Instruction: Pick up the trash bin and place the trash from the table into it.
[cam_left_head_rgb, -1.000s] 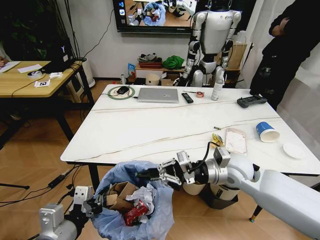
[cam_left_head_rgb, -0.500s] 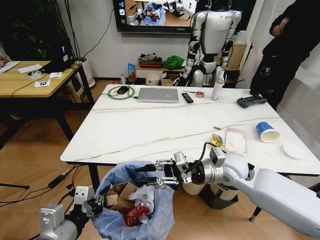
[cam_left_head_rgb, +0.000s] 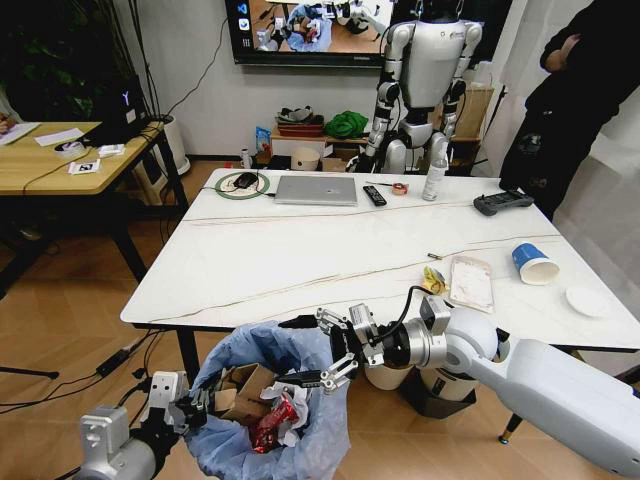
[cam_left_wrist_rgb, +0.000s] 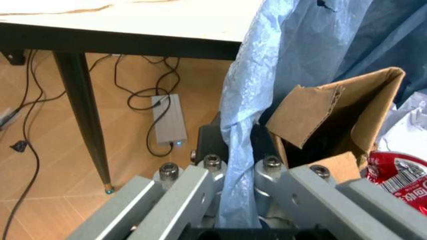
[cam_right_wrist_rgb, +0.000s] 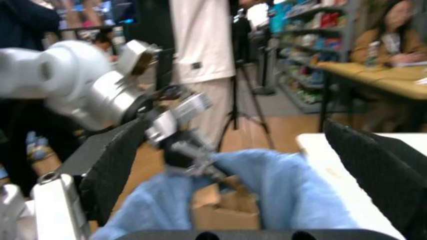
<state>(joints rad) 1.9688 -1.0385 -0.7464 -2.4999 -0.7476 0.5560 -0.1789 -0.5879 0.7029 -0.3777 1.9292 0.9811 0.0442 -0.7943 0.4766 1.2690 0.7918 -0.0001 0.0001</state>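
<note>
The trash bin (cam_left_head_rgb: 262, 400), lined with a light-blue bag, hangs below the table's (cam_left_head_rgb: 300, 250) near edge. My left gripper (cam_left_head_rgb: 190, 408) is shut on its bag rim (cam_left_wrist_rgb: 240, 150). Inside lie torn cardboard (cam_left_head_rgb: 240, 388), a crushed red can (cam_left_head_rgb: 272, 425) and white paper. My right gripper (cam_left_head_rgb: 305, 352) hovers over the bin's mouth, open wide with nothing between its fingers (cam_right_wrist_rgb: 113, 165). Trash on the table's right side: a yellow wrapper (cam_left_head_rgb: 433, 278), a clear packet (cam_left_head_rgb: 471, 281) and a blue-white paper cup (cam_left_head_rgb: 533, 264).
A laptop (cam_left_head_rgb: 316, 189), remote (cam_left_head_rgb: 374, 195), bottle (cam_left_head_rgb: 434, 180) and black controller (cam_left_head_rgb: 503, 202) line the table's far side. A white bin with a black rim (cam_left_head_rgb: 440, 388) stands under the table. A wooden desk (cam_left_head_rgb: 50, 155) is at the left.
My right gripper's fingers have spread from nearly shut to wide open above the bin. The left gripper and the bin have not moved.
</note>
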